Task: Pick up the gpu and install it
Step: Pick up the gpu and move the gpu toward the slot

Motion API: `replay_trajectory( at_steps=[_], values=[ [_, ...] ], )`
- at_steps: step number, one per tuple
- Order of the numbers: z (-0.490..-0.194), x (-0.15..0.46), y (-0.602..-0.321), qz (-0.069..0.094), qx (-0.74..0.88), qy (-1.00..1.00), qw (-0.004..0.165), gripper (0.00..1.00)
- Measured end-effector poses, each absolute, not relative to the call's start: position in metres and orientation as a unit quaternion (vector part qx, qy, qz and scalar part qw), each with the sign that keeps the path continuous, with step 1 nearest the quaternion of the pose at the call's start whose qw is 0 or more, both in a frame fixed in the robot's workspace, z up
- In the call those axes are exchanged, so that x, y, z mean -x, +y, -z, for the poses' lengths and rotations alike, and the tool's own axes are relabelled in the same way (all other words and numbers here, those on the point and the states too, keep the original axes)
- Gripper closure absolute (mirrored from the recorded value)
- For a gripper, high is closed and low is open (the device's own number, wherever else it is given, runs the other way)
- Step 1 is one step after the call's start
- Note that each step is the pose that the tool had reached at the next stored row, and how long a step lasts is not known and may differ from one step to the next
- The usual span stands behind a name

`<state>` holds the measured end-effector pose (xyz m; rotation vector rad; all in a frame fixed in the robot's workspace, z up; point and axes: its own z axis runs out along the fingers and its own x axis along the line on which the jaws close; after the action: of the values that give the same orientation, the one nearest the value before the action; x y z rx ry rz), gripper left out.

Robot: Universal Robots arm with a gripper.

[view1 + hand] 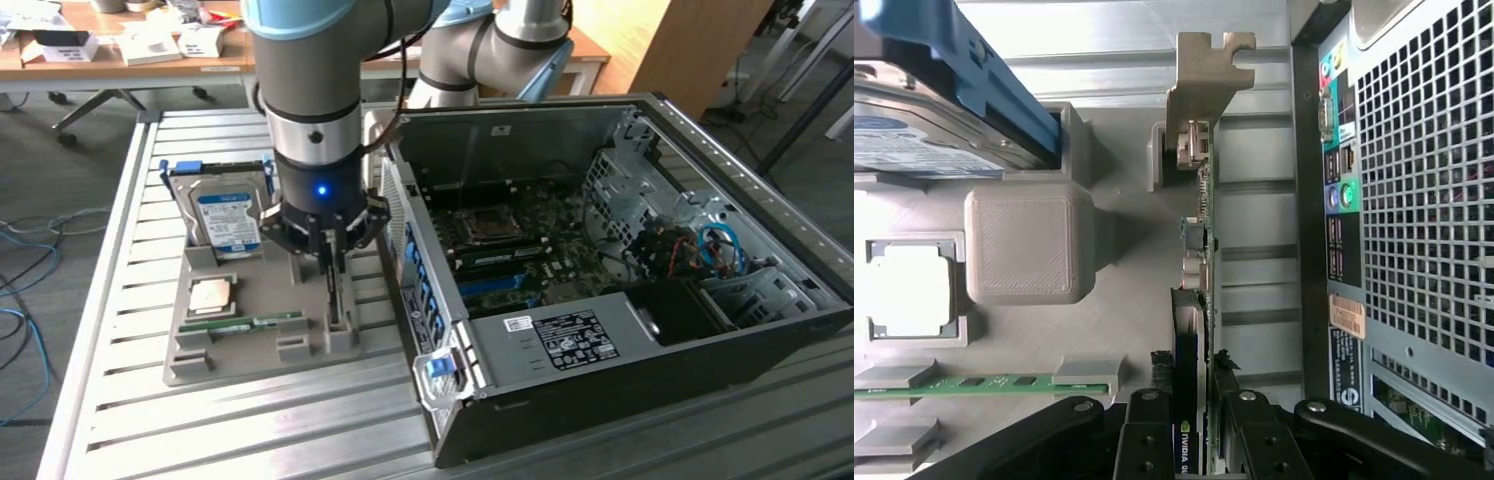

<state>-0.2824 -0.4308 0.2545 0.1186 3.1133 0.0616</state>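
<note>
While the gpu [334, 305] stood on edge in its slot of the grey tray [254, 372], we found the claw [332, 265] set over its upper edge. It was closed partway and seemed to pinch the card from both sides. We judged this to be the pick-up step, with the grasp made and the card not yet lifted. From the wrist view, the card ran straight away from the claw [1194, 395] to its silvery bracket [1204, 80].

By our reckoning, a lift would call for a straight pull upward, so that the card's lower edge left the slot without twisting. Room was tight on one side, where the wall of the open computer case [601, 380] stood just beside the tray. On the other side the hard drive [227, 220] stood near, upright in its own holder. Above the card the way was open, and the case interior lay open from above.
</note>
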Motion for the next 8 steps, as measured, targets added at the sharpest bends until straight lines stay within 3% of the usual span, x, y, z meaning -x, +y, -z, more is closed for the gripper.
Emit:
replay_trajectory(
  at_steps=[8],
  values=[
    [-0.281,0.282,-0.431,-0.02,-0.033,0.999,0.013,0.74]
  ],
)
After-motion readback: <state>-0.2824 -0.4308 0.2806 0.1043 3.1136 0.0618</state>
